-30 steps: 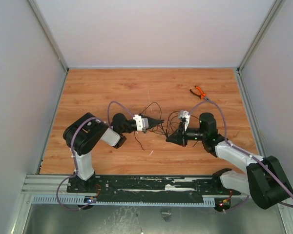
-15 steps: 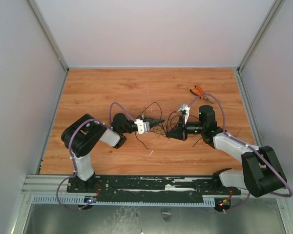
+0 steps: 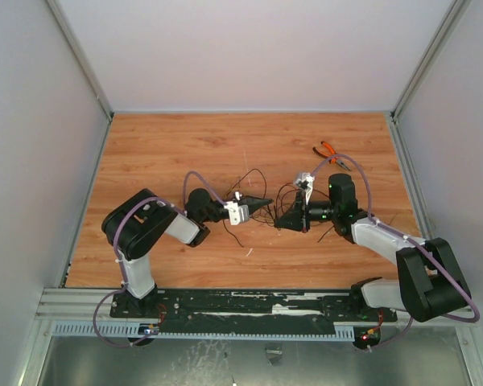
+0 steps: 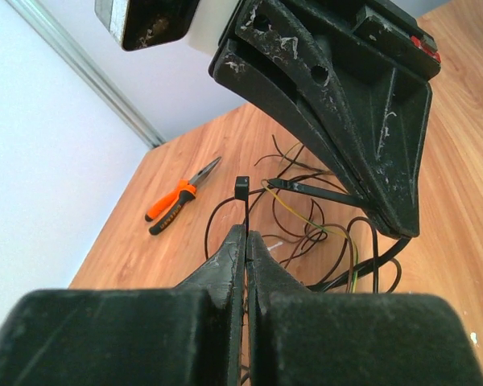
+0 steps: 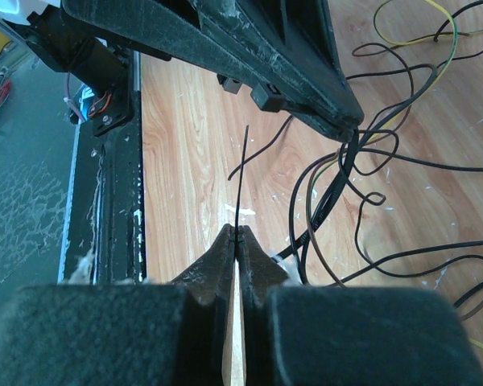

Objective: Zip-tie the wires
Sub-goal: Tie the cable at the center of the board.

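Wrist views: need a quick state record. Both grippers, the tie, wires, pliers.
left gripper: shut on zip tie, head poking out past the fingertips
right gripper: shut on black strap, pointed end free
same tie or two: cannot tell
threading: pointed end not in the head
wires: loose tangle on table between the grippers, unbundled
pliers: orange handles, lying flat at the table's far right

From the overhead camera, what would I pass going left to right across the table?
Left tool, pinching a zip tie → right tool → orange-handled pliers.
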You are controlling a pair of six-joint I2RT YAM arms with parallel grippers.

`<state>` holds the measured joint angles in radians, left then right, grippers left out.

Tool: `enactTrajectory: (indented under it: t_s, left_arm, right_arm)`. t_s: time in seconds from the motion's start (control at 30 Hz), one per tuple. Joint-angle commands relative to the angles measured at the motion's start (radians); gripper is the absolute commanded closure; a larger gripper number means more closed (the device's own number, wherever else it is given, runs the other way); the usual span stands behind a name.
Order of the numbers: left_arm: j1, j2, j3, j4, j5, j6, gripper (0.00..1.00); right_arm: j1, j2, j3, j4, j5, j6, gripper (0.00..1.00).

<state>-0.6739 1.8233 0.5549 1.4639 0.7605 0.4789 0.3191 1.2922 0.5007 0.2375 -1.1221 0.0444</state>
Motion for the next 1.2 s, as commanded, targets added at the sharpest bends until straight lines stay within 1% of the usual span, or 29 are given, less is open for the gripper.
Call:
enactTrajectory:
  t_s: [0.0,0.53,1.17]
  left_arm:
    - [-0.013,-0.026,-0.012,0.027,-0.022,0.027,1.00]
    - [-0.023,-0.020,-0.023,0.055,-0.046,0.013,1.00]
    - [-0.024,-0.020,-0.022,0.072,-0.059,-0.004,1.00]
  right_arm:
    - [-0.008,-0.006,0.038,0.012,-0.029,-0.007,1.00]
    - [-0.010,0.003,0.057,0.010,-0.025,-0.003,1.00]
    - [-0.014,0.034,0.029,0.010,-0.026,-0.008,1.00]
